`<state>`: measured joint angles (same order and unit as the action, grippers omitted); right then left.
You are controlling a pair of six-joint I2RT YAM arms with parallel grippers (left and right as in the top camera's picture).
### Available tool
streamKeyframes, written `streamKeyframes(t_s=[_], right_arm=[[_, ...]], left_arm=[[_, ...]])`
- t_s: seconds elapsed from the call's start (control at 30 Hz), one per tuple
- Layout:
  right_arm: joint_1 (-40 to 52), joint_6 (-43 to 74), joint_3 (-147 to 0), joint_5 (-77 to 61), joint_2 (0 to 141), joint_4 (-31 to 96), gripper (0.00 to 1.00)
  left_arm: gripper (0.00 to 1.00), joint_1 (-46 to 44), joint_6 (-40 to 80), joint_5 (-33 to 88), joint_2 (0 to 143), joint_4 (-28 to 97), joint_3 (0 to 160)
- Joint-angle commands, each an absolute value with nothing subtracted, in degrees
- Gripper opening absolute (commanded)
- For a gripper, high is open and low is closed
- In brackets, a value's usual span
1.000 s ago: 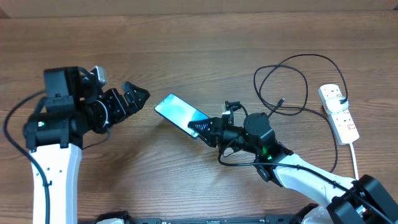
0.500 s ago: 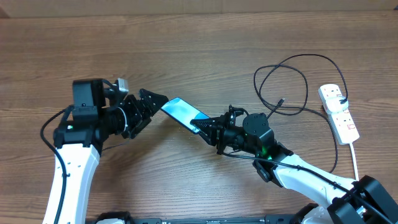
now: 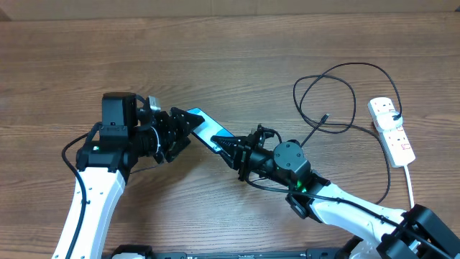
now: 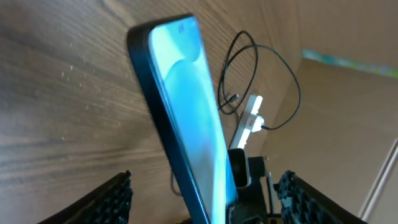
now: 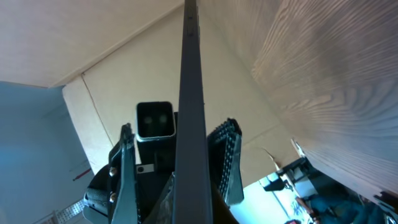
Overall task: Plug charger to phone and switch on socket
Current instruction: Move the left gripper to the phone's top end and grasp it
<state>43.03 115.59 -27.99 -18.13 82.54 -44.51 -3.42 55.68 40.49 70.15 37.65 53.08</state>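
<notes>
The phone (image 3: 207,129) is lifted off the wooden table and tilted, its blue-white screen lit. My right gripper (image 3: 230,148) is shut on its near end; in the right wrist view the phone (image 5: 189,106) shows edge-on, rising from my gripper (image 5: 189,214). My left gripper (image 3: 187,124) is open, with its jaws on either side of the phone's far end. In the left wrist view the phone (image 4: 186,118) stands between the spread fingers (image 4: 112,199). The charger's black cable (image 3: 338,72) lies in loops at the right, its plug tip (image 3: 325,116) free. The socket (image 3: 392,128) lies at the far right.
The socket's thick white lead (image 3: 411,180) runs toward the front edge. A black cable plugs into the socket's far end. The cable loops (image 4: 261,68) and the socket (image 4: 252,115) show behind the phone in the left wrist view.
My left arm has swung right until its open jaws straddle the phone's far end. My right gripper has shifted slightly left with the phone, tilting it up.
</notes>
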Motion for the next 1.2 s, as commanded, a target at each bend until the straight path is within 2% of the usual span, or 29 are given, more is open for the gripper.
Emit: streamKeyframes(t_s=[0.0, 0.07, 0.4, 0.6, 0.73, 0.87, 1.17], right_arm=[[43.86, 115.92, -28.45, -15.03, 81.49, -45.93, 0.04], [44.18, 115.90, -28.45, -15.11, 81.49, -47.00, 0.04], [45.82, 115.22, -28.45, -14.66, 81.49, -48.77, 0.04], [47.59, 115.35, -28.45, -14.37, 81.49, -48.82, 0.04], [47.68, 115.55, -28.47, -14.13, 81.49, -48.86, 0.04], [47.68, 115.74, -28.47, -14.11, 81.49, -48.80, 0.04], [47.68, 115.72, -28.47, -13.72, 81.49, -48.73, 0.05]], left_arm=[[0.68, -3.84, 62.72, 40.51, 69.65, 38.35, 52.42], [0.67, -3.84, 64.60, 40.38, 69.65, 38.54, 52.42], [0.49, -3.81, 70.91, 39.64, 69.65, 38.50, 52.42], [0.36, -3.84, 73.45, 38.96, 69.65, 38.44, 52.42], [0.30, -3.84, 74.28, 38.98, 69.65, 37.28, 52.42], [0.19, -3.84, 75.02, 39.00, 69.65, 36.88, 52.42], [0.04, -3.84, 75.05, 39.00, 69.65, 36.32, 52.42]])
